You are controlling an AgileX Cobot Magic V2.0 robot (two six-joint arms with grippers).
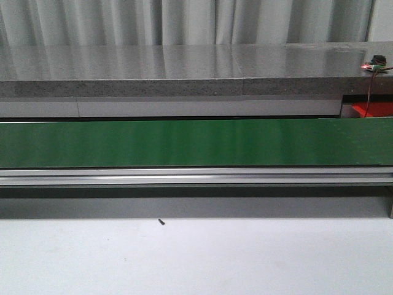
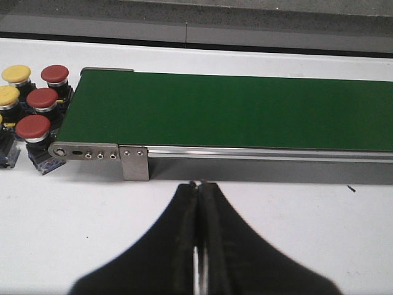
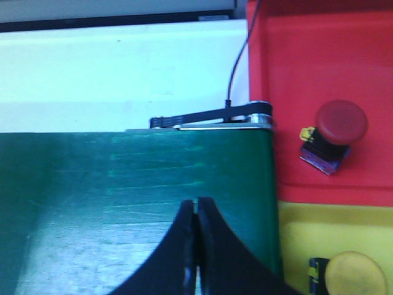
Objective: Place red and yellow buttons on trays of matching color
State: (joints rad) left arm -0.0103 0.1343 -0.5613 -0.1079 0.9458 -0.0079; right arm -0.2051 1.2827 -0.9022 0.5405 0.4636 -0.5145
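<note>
One red button (image 3: 336,132) sits in the red tray (image 3: 288,67), one yellow button (image 3: 354,275) in the yellow tray (image 3: 295,236); both grippers clenched empty.

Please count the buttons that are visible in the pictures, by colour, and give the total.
Red buttons: 4, three beside the belt end, one on the red tray.
Yellow buttons: 4, three beside the belt end, one on the yellow tray.
Total: 8.

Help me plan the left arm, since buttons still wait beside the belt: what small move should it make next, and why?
Probably open the left gripper and swing it toward the nearest red button. Its jaws are shut and empty over bare table, the green belt carries nothing, and red and yellow buttons cluster unsorted at the belt's end. One red button already sits on the red tray.
</note>
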